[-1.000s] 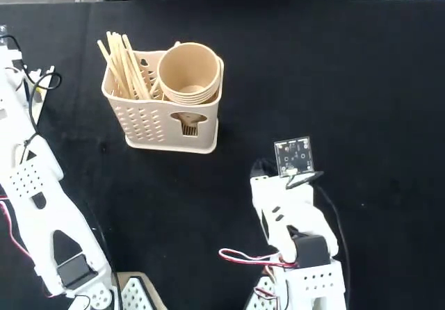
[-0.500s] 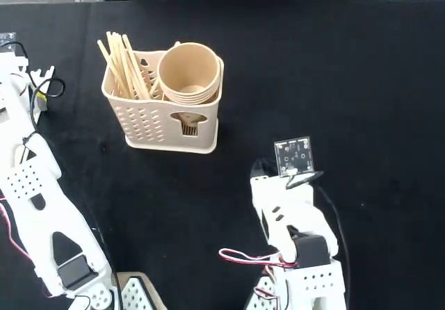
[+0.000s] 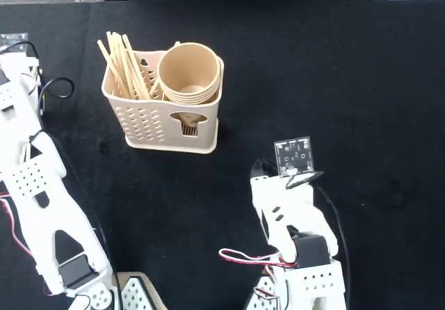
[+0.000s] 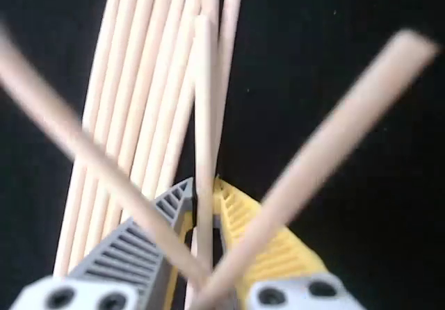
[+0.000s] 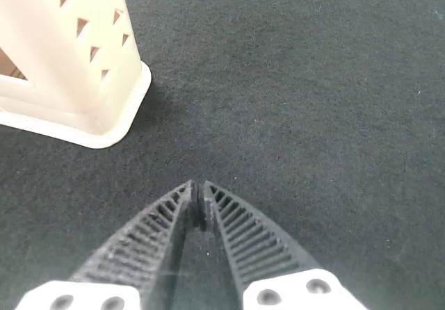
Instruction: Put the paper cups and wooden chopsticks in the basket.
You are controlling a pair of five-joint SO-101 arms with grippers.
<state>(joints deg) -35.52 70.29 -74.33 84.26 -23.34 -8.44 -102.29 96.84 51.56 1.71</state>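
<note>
- Since the paper cups [image 3: 189, 74] sit nested in one end of the basket [image 3: 149, 126] and a sheaf of basket chopsticks [image 3: 124, 65] leans upright in the other end, most of the task appears done. The divided ends keep the sticks from tipping across the cups.
- Left jaws: closed on a held chopstick [image 4: 204, 115], which runs straight out between the tips. Two further sticks cross close to the lens and meet low between the jaws. Whether those are clamped too cannot be told.
- Beyond the left jaws, a bundle of chopsticks [image 4: 132, 94] lies side by side against the black bench [image 3: 348, 80]. Its position relative to the basket cannot be established.
- Left arm [image 3: 35, 178] stands well apart from the basket, off its chopstick end. Judgement: a single stick pinched near the tips is free to pivot, so the carry to the basket calls for a steady path and a release above the chopstick end.
- Right jaws: closed tip to tip on nothing, low over bare bench, near one lower corner of the basket. Right arm [image 3: 295, 216] is folded short of the basket, which leaves the approach to it open.
- Risk noted: the crossing sticks may snag the upright sheaf on entry.
</note>
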